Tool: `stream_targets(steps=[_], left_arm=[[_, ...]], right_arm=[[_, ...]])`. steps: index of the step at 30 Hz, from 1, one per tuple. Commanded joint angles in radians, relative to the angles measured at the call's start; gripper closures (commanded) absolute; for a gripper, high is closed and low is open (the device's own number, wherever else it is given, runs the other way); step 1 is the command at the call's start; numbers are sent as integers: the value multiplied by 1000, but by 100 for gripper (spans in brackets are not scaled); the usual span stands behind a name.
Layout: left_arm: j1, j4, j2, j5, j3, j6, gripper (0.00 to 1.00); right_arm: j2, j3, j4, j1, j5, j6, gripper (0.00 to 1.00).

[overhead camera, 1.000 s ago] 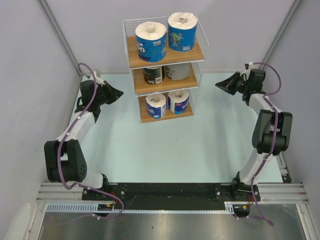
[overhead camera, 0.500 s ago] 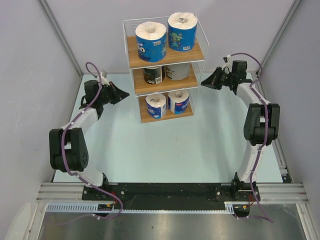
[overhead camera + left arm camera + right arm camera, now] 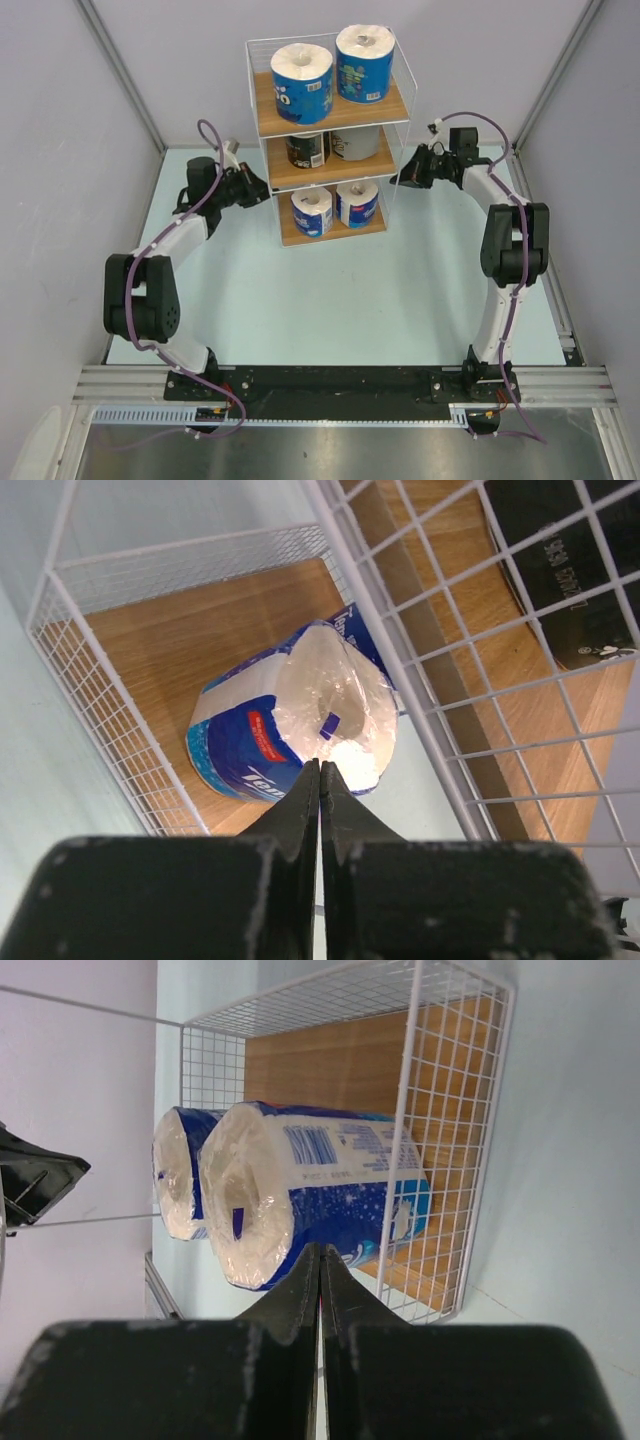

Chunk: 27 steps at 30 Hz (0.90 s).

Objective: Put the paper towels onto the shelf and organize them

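Note:
The shelf (image 3: pixel 335 117) stands at the back centre with six paper towels on it. Two blue-wrapped rolls (image 3: pixel 302 82) stand on the top board. A dark roll (image 3: pixel 307 150) and a grey roll (image 3: pixel 355 143) are on the middle board. Two blue rolls (image 3: pixel 311 211) are on the bottom board. My left gripper (image 3: pixel 262 188) is shut and empty at the shelf's left side, its tips (image 3: pixel 320 770) just in front of a bottom blue roll (image 3: pixel 290 720). My right gripper (image 3: pixel 400 178) is shut and empty at the shelf's right side, its tips (image 3: pixel 320 1250) close to the other bottom roll (image 3: pixel 300 1190).
Wire mesh sides (image 3: pixel 430 630) of the shelf lie between my grippers and the boards. Grey walls close in the table on the left, back and right. The left gripper (image 3: pixel 35 1185) shows through the shelf in the right wrist view.
Both arms have swung inward from the table's sides to the shelf's left and right sides. Both grippers have stayed shut. The rolls have not moved.

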Motion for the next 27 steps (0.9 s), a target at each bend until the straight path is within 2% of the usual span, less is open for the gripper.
stream_targets(steps=[1, 7, 14, 27], left_arm=[[-15, 17, 3, 30, 18, 34, 100], [-23, -3, 6, 44, 18, 59, 100], [-44, -136, 57, 37, 100, 132, 100], [-47, -163, 149, 53, 112, 145, 100]], right_arm=[[8, 45, -39, 26, -31, -59, 100], [16, 47, -65, 36, -34, -83, 100], [38, 64, -100, 44, -37, -109, 100], [70, 87, -140, 55, -36, -149, 100]])
